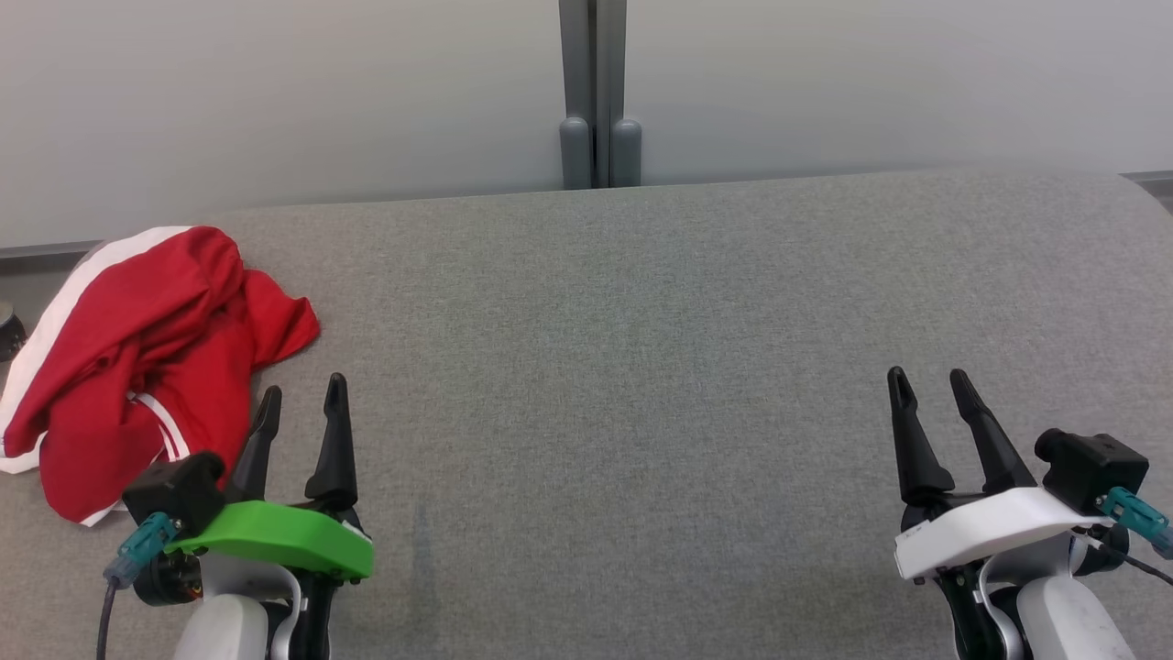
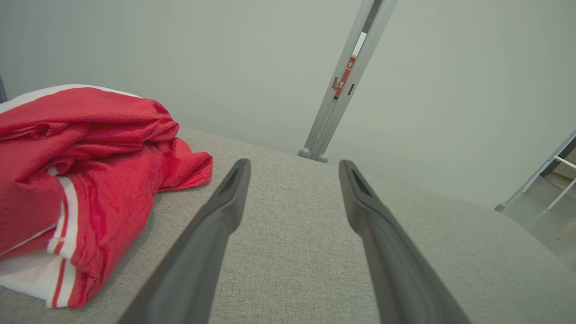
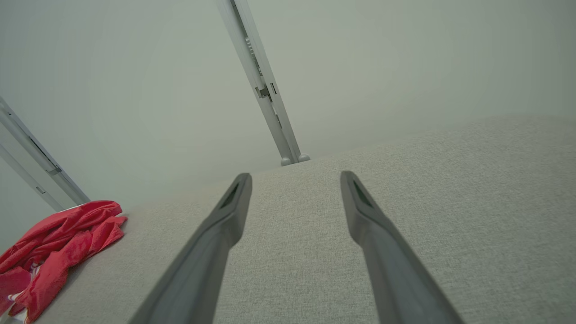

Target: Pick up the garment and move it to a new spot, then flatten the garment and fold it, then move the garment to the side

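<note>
One red garment (image 1: 137,357) with white stripes lies crumpled in a heap at the left end of the grey surface (image 1: 641,367), part of it hanging at the edge. Judging from that, none of the task is done yet. The garment has not been picked up, it has not been carried to a new spot, and it is neither flat nor folded. All the steps are left: lifting, moving, spreading out, folding and setting aside.

The left claw (image 1: 303,390) hovers just beside the heap, on the side nearer the middle of the surface. Its jaws are spread wide and hold nothing. In the left wrist view the cloth sits off to the left of the fingers (image 2: 216,216), not between them. The right claw (image 1: 928,376) hangs well apart from the garment, over bare surface at the right. It too is wide open and empty. I judge the left claw to be the one placed to make the first grasp.

Counted: one garment, one surface, two claws with two dark fingers each, and two grey posts side by side against the pale wall (image 1: 275,110) behind.
</note>
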`<state>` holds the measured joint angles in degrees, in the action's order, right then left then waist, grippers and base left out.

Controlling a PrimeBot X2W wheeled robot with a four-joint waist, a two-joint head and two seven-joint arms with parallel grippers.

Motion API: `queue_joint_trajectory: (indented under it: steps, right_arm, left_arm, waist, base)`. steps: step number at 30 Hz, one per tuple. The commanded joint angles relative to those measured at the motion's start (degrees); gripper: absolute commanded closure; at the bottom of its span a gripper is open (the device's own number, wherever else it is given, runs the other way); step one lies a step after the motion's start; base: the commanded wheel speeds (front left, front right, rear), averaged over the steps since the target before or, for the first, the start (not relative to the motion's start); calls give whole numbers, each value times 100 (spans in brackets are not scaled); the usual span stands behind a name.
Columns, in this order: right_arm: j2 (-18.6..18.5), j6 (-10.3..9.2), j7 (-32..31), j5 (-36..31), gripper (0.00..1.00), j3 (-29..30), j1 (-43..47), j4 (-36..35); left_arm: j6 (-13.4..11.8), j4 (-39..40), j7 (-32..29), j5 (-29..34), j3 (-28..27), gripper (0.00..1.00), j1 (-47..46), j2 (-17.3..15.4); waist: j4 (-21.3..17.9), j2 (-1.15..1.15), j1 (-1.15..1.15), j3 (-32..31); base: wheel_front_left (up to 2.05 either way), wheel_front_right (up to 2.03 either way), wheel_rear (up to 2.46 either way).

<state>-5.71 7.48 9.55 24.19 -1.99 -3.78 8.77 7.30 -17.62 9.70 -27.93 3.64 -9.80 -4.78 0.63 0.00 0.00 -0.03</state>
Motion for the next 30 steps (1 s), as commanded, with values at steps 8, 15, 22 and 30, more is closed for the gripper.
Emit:
queue_joint_trajectory:
  steps: [8, 15, 22, 30]
  right_arm:
    - [23, 2, 127, -480, 0, -30, 37, 39]
    - [50, 2, 206, -733, 0, 15, 55, 117]
    - [67, 2, 294, -989, 0, 20, 59, 193]
    - [78, 2, 379, -1239, 0, 4, 61, 279]
  left_arm:
    - [26, -107, 142, 456, 47, 0, -147, -52]
    - [27, -255, 223, 748, 66, 0, -175, -42]
    - [28, -405, 311, 1033, 95, 0, -194, -23]
    - [28, -520, 403, 1339, 96, 0, -202, 12]
  waist:
    - [9, 0, 0, -6]
    - [17, 0, 0, 4]
    - [22, 0, 0, 19]
    - [23, 0, 0, 28]
  base:
    - [0, 0, 0]
    - [0, 0, 0]
    - [0, 0, 0]
    - [0, 0, 0]
